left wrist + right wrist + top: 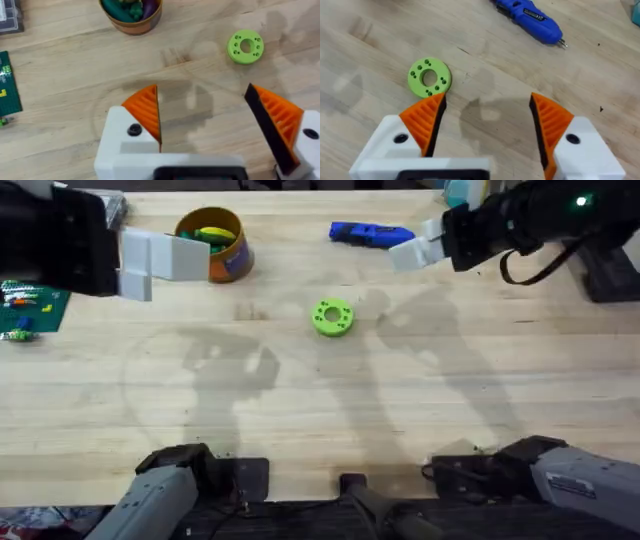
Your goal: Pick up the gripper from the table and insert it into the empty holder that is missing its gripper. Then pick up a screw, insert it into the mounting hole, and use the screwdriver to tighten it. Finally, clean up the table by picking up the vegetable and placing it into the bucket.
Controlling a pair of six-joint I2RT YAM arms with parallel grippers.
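Note:
The blue screwdriver [370, 233] [530, 20] lies flat at the far middle of the table. My right gripper [415, 248] [487, 120] hovers just to its right, open and holding nothing. The orange-brown bucket [228, 262] [132, 22] stands at the far left, and the yellow-green vegetable [210, 233] lies inside it. My left gripper [165, 260] [205, 115] hangs raised beside the bucket's left side, open, its orange pads [145, 107] bare. The loose gripper, its holder and the screw are out of view.
A flat bright green ring with holes [333, 317] [245, 46] [429, 77] lies near the table's middle. A green circuit board [20, 310] [7, 90] sits at the left edge, with a clear plastic box [110, 205] behind it. Both arm bases fill the near edge.

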